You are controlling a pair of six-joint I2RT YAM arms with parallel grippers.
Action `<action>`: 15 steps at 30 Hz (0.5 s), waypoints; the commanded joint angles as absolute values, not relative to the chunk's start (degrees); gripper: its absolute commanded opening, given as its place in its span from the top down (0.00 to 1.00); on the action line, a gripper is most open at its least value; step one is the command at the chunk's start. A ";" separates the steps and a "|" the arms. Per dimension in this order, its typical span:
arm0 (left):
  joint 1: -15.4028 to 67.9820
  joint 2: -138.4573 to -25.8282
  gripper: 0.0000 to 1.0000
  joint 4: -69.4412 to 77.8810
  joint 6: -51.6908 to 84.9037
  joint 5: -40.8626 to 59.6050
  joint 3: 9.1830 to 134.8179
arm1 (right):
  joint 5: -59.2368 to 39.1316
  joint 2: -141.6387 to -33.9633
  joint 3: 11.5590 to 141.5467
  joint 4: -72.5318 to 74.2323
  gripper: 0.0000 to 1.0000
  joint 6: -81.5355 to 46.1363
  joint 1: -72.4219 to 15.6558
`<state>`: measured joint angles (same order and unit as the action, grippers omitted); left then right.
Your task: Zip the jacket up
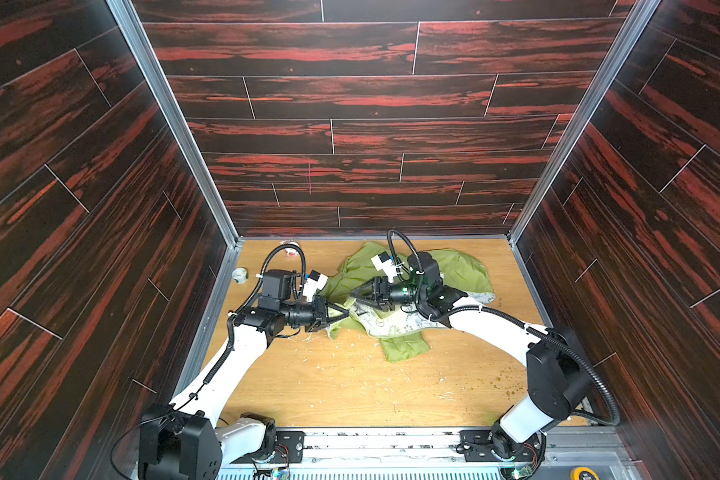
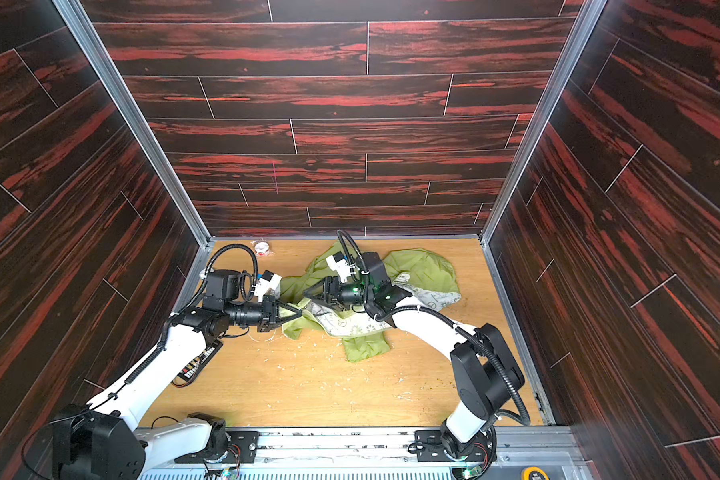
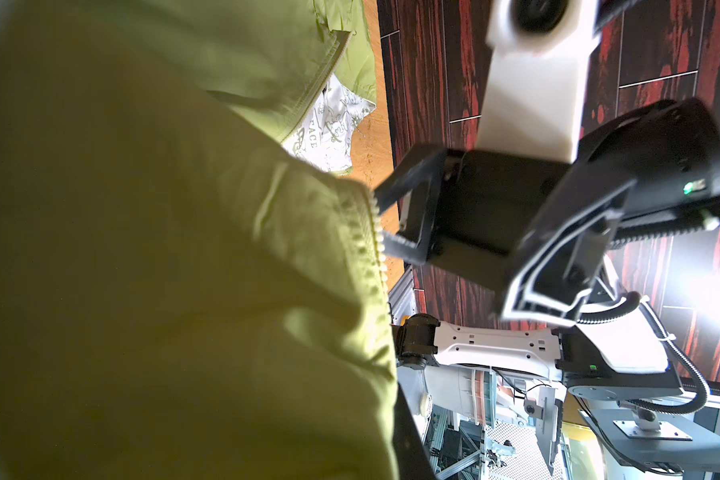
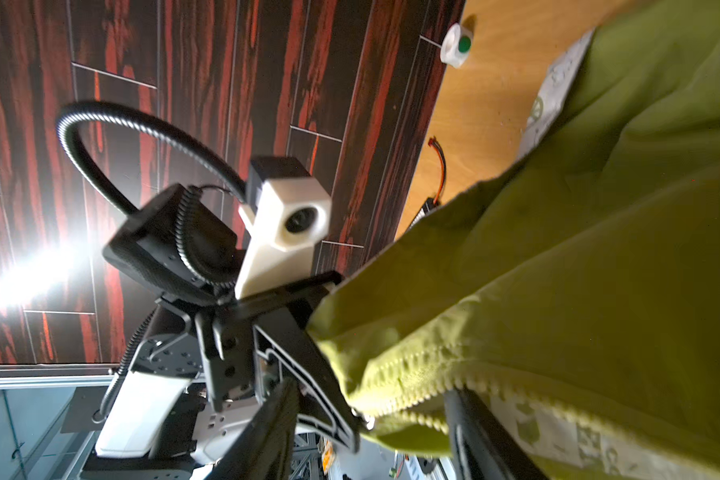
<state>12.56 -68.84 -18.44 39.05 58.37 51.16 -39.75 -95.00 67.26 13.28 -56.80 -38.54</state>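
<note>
Nearest you, at 6 o'clock, a metal rail carries both arm bases. Beyond it the wood-grain tabletop is littered with pale scraps, and darker crumbs lie toward 4 o'clock.

The jacket lies crumpled from the centre toward 1 o'clock, with its pale patterned lining turned up along the near side. Your left pincer is clamped tight on the jacket's edge beside the zipper, on the heap's 9 o'clock side. Your right pincer sits just beyond it with its jaws apart; in the right wrist view the toothed edge runs between them.

A tape roll lies at 10 o'clock by the left wall, and a small red-and-white item lies at 11 o'clock. Dark, red-streaked plank walls close in three sides.
</note>
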 commanded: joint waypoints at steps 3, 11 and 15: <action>12.55 -67.06 1.00 -18.64 38.50 60.19 51.67 | -41.17 -98.91 69.98 14.10 0.41 -57.37 -38.74; 12.50 -67.49 1.00 -18.02 38.54 60.21 51.79 | -43.49 -100.55 69.03 18.80 0.43 -60.21 -39.32; 12.52 -67.83 1.00 -17.77 38.60 60.20 51.96 | -44.95 -100.02 65.97 24.38 0.41 -62.81 -39.59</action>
<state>12.56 -68.84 -18.39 39.05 58.54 51.16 -42.89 -98.80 67.66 19.00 -60.49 -39.11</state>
